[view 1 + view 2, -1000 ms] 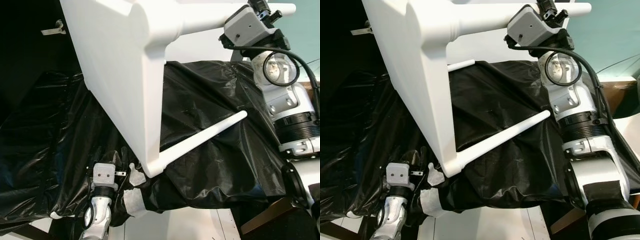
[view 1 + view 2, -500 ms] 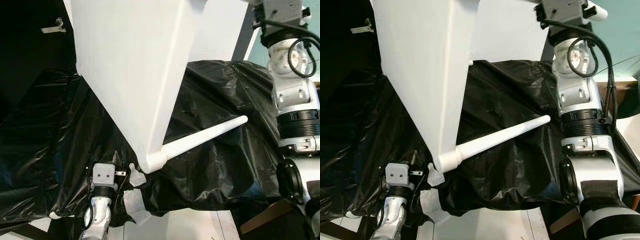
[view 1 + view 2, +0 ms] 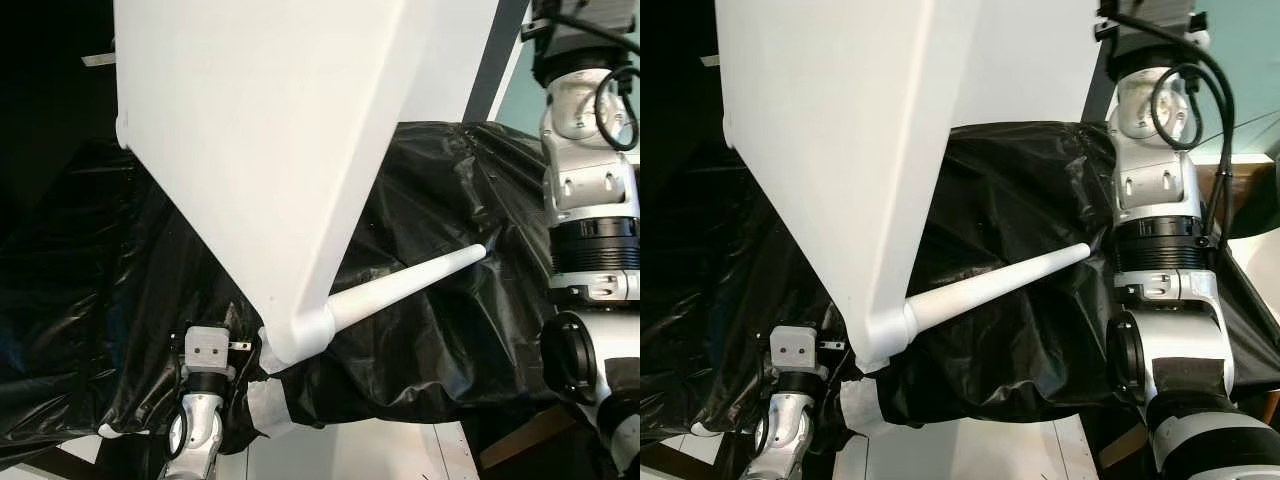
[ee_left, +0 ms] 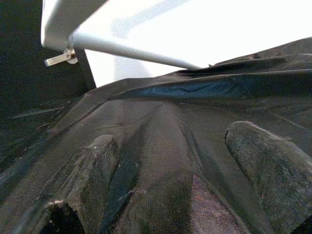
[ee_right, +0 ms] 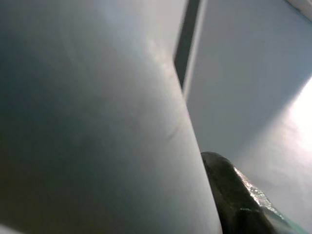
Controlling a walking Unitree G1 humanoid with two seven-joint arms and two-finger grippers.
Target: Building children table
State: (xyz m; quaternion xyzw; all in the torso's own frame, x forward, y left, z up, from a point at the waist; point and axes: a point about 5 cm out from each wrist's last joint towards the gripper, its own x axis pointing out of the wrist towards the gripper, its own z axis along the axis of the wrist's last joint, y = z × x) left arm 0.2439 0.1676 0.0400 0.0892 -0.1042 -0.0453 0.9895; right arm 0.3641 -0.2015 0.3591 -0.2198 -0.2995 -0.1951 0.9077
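Observation:
The white children's table (image 3: 270,150) stands tipped on one corner on a black plastic sheet (image 3: 430,200), its flat top facing me. One round white leg (image 3: 400,285) juts out low toward the right. My right arm (image 3: 590,190) reaches up past the top edge at the far right. In the right wrist view my right gripper (image 5: 161,185) is shut on a white table leg (image 5: 97,136), with one black finger (image 5: 234,200) beside it. My left gripper (image 4: 170,141) lies open on the sheet to the left of the table's low corner, its fingers (image 4: 92,165) apart.
A small metal bracket (image 4: 61,58) sticks out of the dark wall at the back left. White floor (image 3: 380,455) lies in front of the sheet. A brown wooden edge (image 3: 530,430) sits at the lower right, a teal wall (image 3: 1250,80) behind my right arm.
The table has tipped further, so its flat top now faces me and the upper legs have left the picture. My right arm has risen with it. The left arm has stayed put.

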